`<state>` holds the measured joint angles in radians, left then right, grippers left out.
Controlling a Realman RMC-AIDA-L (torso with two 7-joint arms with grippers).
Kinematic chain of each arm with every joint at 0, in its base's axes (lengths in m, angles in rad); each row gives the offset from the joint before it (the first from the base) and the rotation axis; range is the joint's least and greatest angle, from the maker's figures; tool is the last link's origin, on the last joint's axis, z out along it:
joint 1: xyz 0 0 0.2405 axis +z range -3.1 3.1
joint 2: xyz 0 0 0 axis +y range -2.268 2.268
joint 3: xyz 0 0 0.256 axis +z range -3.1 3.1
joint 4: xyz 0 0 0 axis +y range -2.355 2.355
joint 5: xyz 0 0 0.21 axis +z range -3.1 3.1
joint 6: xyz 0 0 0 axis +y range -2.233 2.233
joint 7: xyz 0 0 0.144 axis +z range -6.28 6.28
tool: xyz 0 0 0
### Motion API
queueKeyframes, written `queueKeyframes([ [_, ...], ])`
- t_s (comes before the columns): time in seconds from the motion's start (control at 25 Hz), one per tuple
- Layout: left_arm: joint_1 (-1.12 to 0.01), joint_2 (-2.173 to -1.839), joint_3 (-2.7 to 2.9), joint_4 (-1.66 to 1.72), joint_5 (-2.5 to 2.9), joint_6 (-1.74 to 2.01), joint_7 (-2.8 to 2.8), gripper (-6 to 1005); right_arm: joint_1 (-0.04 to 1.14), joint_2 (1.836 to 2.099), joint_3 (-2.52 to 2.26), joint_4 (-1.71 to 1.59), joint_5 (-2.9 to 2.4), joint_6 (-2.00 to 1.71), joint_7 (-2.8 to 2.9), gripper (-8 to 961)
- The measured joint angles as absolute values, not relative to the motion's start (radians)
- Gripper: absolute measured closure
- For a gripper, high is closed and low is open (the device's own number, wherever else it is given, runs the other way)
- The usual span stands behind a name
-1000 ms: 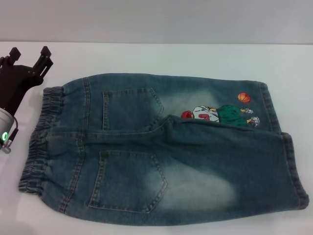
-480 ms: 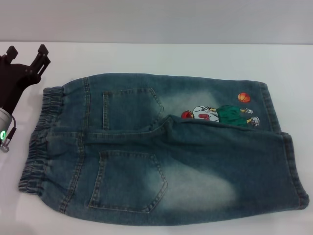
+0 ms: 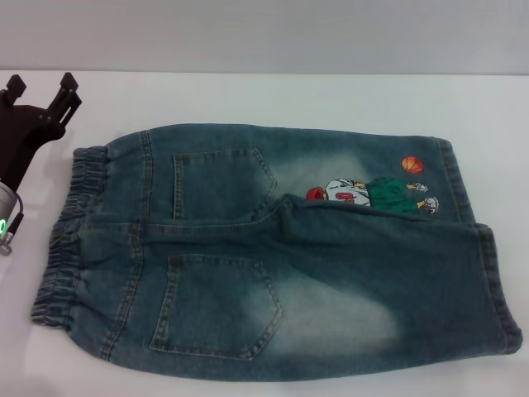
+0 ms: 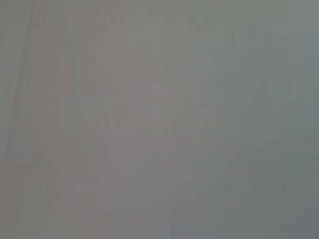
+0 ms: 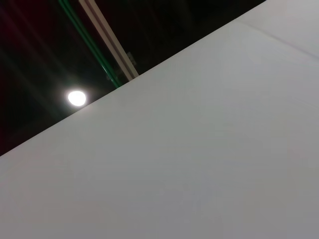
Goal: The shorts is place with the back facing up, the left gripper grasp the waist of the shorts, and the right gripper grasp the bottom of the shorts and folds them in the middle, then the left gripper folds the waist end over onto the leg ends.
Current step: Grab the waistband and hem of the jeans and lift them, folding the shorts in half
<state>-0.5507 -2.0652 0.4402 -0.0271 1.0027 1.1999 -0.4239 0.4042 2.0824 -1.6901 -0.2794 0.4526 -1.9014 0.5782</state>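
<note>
Here the shorts (image 3: 273,252) lie flat, back up, across the white tabletop (image 3: 248,95).

From the near hem outward: the waist (image 3: 70,231) sits at nine o'clock, leg ends (image 3: 496,281) at three. Our left gripper (image 3: 40,99) hovers at ten o'clock, fingers spread, empty. We should pinch the ruffled band squarely, both layers. The right gripper is out of view.

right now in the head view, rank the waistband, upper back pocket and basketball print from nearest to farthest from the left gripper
From the left gripper, open at the table's far left:
1. waistband, the shorts' left edge, just below it
2. upper back pocket, left of centre
3. basketball print, far right, near the leg hem
</note>
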Motion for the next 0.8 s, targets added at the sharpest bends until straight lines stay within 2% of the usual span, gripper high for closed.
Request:
queueKeyframes([
  [0.8,-0.556,-2.065,0.437,-0.013,0.999,1.184,-0.423,180,0.435,2.079,-1.686,-0.271,0.453,-1.894,0.578,366],
])
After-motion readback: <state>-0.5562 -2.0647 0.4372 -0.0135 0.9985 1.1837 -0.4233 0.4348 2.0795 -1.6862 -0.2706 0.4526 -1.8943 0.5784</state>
